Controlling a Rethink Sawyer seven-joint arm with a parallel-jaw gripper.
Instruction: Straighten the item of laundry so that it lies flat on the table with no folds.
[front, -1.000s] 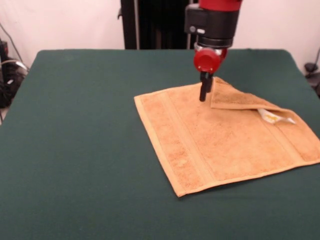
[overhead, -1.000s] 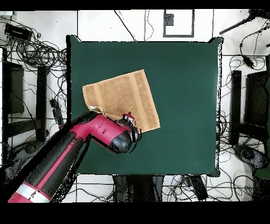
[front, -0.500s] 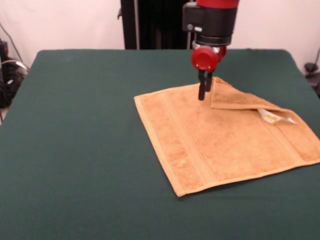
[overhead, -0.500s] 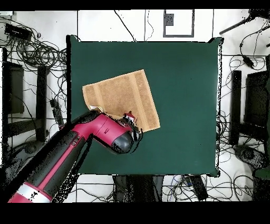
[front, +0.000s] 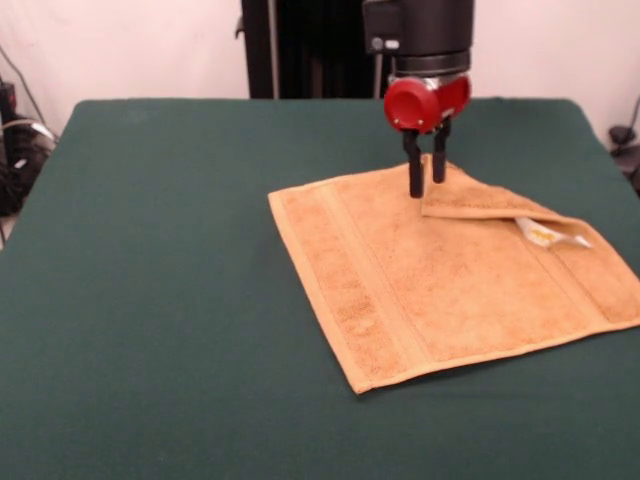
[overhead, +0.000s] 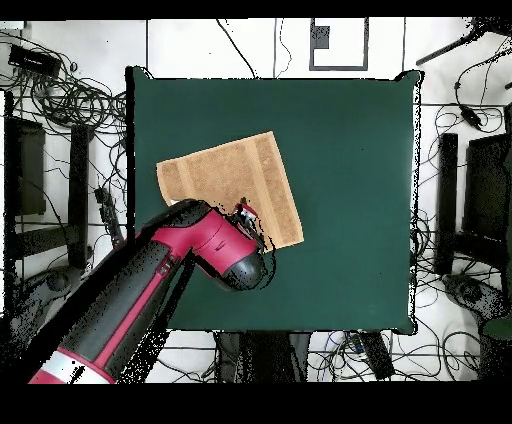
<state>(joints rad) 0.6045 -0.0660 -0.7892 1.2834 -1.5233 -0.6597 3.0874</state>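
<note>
Your red-and-black gripper (front: 426, 182) hangs with its two black fingers (front: 414, 174) slightly apart, gripping nothing, over the folded-over far corner of the golden-orange terry towel (front: 440, 275). The towel lies right of centre on the dark green table (front: 160, 280), white label tag (front: 548, 235) showing.

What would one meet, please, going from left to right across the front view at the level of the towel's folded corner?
Bare table → flat part of the towel → hand, open above the cloth → folded-over corner → white label tag → table again.
</note>
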